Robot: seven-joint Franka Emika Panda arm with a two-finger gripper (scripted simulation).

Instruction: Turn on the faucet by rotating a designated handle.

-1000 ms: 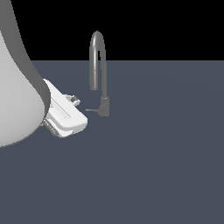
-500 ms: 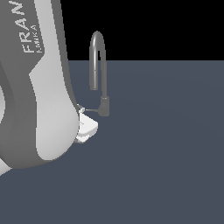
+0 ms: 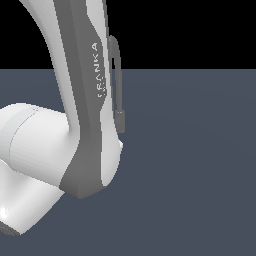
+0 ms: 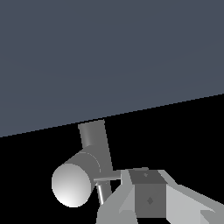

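Observation:
The grey faucet (image 3: 119,95) stands behind my white arm (image 3: 85,100) in the exterior view. Only a strip of its arched spout and its blocky base show there, and the handle and my gripper are hidden by the arm. In the wrist view the faucet's base (image 4: 75,183) appears as a light cylinder with a tube (image 4: 94,139) rising from it. The handle (image 4: 106,178), a thin grey lever, sticks out from that base. My gripper (image 4: 141,193) is right at the lever's outer end, with a finger (image 4: 148,199) against it. How the jaws stand is unclear.
A flat dark blue-grey table (image 3: 200,165) spreads around the faucet. My bulky arm fills the exterior view's left half, with its elbow (image 3: 30,150) low over the surface.
My arm has swung toward the exterior view's right, across the front of the faucet. It now covers the hand, the handle and most of the spout, which showed earlier.

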